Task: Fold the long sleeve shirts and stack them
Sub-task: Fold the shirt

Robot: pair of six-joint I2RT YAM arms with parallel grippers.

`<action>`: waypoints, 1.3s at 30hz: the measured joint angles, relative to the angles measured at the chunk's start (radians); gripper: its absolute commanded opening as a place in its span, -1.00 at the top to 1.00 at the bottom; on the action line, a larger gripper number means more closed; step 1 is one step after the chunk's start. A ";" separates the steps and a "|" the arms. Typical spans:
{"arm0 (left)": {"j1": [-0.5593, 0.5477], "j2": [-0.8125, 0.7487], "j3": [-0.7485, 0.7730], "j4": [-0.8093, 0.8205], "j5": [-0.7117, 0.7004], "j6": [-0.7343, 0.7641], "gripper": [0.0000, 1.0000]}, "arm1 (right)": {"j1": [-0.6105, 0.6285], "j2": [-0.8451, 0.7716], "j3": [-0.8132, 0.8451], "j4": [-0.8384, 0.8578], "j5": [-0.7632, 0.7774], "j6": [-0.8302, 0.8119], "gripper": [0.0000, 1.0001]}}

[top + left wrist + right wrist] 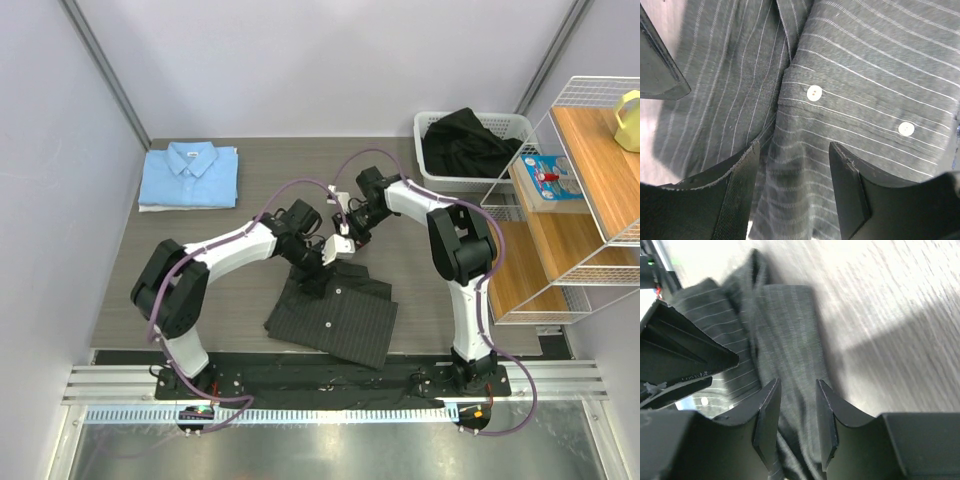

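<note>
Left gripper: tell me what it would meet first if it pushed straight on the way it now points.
The pinstriped shirt. The left gripper is open and points down at the cloth beside its white button; nothing lies between. How close it is, the wrist view leaves unclear.

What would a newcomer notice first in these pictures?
The left claw and right claw meet over the far edge of the dark pinstriped shirt, half-folded at the near middle of the table. A folded light blue shirt sits in the far left corner; a white basket at far right holds a dark garment.
</note>
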 measured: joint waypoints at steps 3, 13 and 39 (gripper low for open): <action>0.000 0.047 0.000 0.010 0.008 -0.005 -0.02 | 0.001 0.043 0.000 0.008 0.003 0.000 0.26; 0.048 0.090 0.053 -0.014 0.088 -0.066 0.88 | 0.001 0.075 0.000 0.009 -0.002 -0.012 0.31; 0.220 0.267 0.238 -0.039 0.137 -0.101 0.14 | -0.007 0.075 0.075 -0.049 0.078 -0.080 -0.12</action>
